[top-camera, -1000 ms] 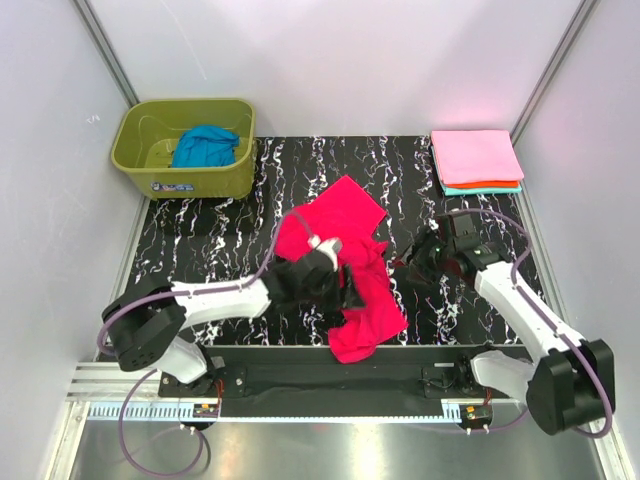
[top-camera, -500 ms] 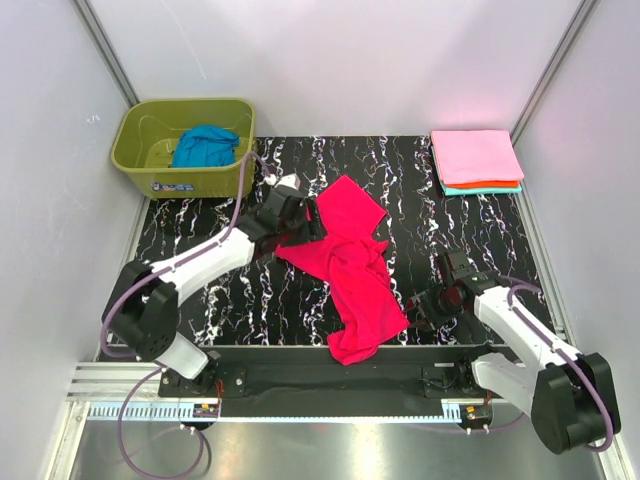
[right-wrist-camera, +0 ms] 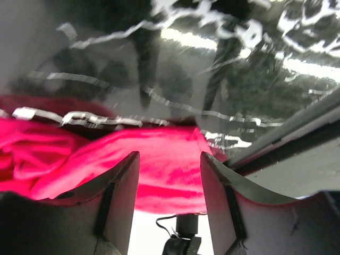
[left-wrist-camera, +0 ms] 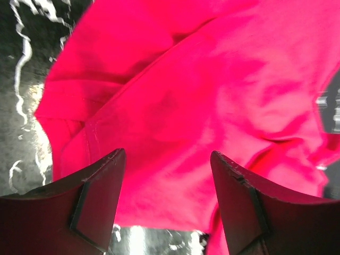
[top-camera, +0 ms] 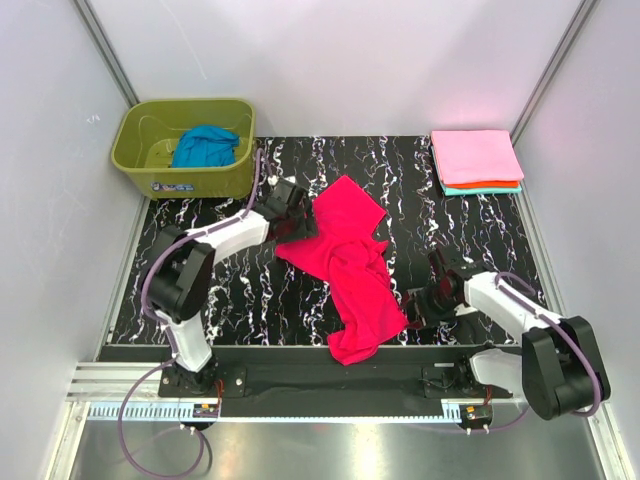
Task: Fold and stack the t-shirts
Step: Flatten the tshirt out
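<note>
Crimson cloth sprawls across the middle of the marbled desk [top-camera: 230,290]: the crimson t-shirt [top-camera: 350,265] lies unfolded and rumpled, one end toward the far side and the other trailing to the near edge. We see the left pincer [top-camera: 297,212] at the shirt's far-left edge, its fingers spread wide over the hem and gripping nothing. The right pincer [top-camera: 418,303] sits low beside the near-right edge, likewise parted and empty, with the cloth just ahead of it. We judge that the two are posted at opposite edges so each can pinch a side and pull the shirt flat before any fold is made.

The pink t-shirt [top-camera: 476,155] is folded on top of the orange t-shirt [top-camera: 490,185] and the teal t-shirt [top-camera: 460,190], stacked in the far-right corner, well apart from the working area. The blue t-shirt [top-camera: 205,147] waits bunched in the olive tub [top-camera: 140,165] at far left.
</note>
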`<action>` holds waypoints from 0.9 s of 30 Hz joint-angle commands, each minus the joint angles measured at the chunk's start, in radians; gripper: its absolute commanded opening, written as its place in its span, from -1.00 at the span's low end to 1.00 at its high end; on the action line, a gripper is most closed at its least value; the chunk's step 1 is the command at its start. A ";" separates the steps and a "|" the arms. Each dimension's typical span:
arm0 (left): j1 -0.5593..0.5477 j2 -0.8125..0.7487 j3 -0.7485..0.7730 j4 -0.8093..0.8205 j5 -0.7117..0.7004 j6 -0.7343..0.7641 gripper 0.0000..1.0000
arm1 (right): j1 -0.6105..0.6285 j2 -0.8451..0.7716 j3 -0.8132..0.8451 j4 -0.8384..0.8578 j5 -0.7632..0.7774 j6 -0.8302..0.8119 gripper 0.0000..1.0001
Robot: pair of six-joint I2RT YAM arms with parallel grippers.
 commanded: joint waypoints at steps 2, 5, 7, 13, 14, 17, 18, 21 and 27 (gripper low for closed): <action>0.000 0.066 0.042 0.013 0.007 0.013 0.36 | 0.006 0.040 -0.044 0.070 -0.009 0.073 0.12; -0.002 0.078 0.041 0.027 0.008 0.015 0.21 | 0.008 0.077 -0.058 0.090 0.016 0.077 0.10; -0.002 0.079 0.045 0.028 0.008 0.016 -0.17 | 0.008 0.100 -0.063 0.109 0.042 0.083 0.01; 0.016 0.075 0.137 0.001 0.016 0.042 -1.00 | -0.009 0.140 0.046 0.143 0.214 -0.045 -1.00; 0.027 0.072 0.162 -0.030 0.016 0.044 -1.00 | -0.017 0.143 0.081 0.139 0.270 -0.096 -1.00; 0.081 0.032 0.255 -0.078 0.028 0.032 -1.00 | -0.089 0.158 0.282 0.087 0.356 -0.329 -1.00; 0.104 -0.003 0.275 -0.081 0.025 0.032 -1.00 | -0.113 0.170 0.340 0.035 0.376 -0.382 -1.00; 0.132 -0.060 0.352 -0.125 -0.007 0.041 -1.00 | -0.188 0.198 0.564 -0.083 0.450 -0.564 -1.00; 0.142 -0.211 0.343 -0.199 0.028 0.053 -1.00 | -0.259 0.204 0.844 -0.275 0.556 -0.896 -1.00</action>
